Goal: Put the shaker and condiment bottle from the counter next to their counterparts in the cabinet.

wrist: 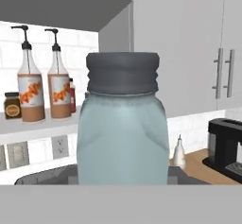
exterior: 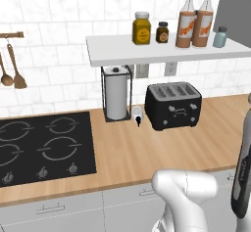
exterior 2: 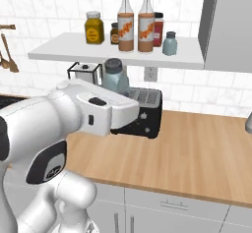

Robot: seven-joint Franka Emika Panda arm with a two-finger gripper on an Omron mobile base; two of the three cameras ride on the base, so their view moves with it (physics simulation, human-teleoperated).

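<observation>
My gripper (exterior 2: pixel 117 90) is shut on a pale blue-grey shaker (exterior 2: pixel 115 75) with a dark grey cap, held upright in front of the toaster. The white hand hides the fingers. In the hand view the held shaker (wrist: pixel 123 128) looms close at the centre. A twin shaker (exterior 2: pixel 170 43) stands on the white cabinet shelf (exterior 2: pixel 69 50), just right of two orange condiment bottles (exterior 2: pixel 126 28) (exterior 2: pixel 146 28) that stand side by side. From the left base view the same bottles (exterior: pixel 186 28) and shelf shaker (exterior: pixel 220 37) sit at the shelf's right end, above the wooden counter (exterior: pixel 147 150).
A black toaster (exterior: pixel 173 104), a paper towel holder (exterior: pixel 116 98) and a small white bottle (exterior: pixel 137 114) stand at the counter's back. The hob (exterior: pixel 39 145) lies left. A yellow jar (exterior: pixel 141 28) and brown jar (exterior: pixel 162 32) share the shelf. A grey wall cabinet (exterior 2: pixel 229 25) bounds its right end.
</observation>
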